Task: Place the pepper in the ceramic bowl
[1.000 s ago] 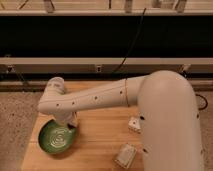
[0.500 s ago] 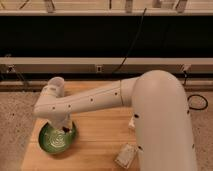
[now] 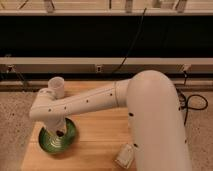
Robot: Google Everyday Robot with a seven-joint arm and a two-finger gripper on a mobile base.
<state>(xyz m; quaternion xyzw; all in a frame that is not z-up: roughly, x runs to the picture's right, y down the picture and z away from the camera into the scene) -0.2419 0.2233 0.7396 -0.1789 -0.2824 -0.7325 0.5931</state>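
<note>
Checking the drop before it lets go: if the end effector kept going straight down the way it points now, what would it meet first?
Most likely the inside of the green bowl. The end effector hangs directly over it, pointing down, though depth is hard to judge from this view.

Green ceramic bowl (image 3: 52, 140) with pale swirls, gripper (image 3: 59, 133) over it; white cup (image 3: 56, 87), tan wooden table (image 3: 97, 145)

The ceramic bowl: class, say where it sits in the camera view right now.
The green ceramic bowl sits at the lower left on the wooden table, in front of the white cup. The gripper reaches down over it.
</note>
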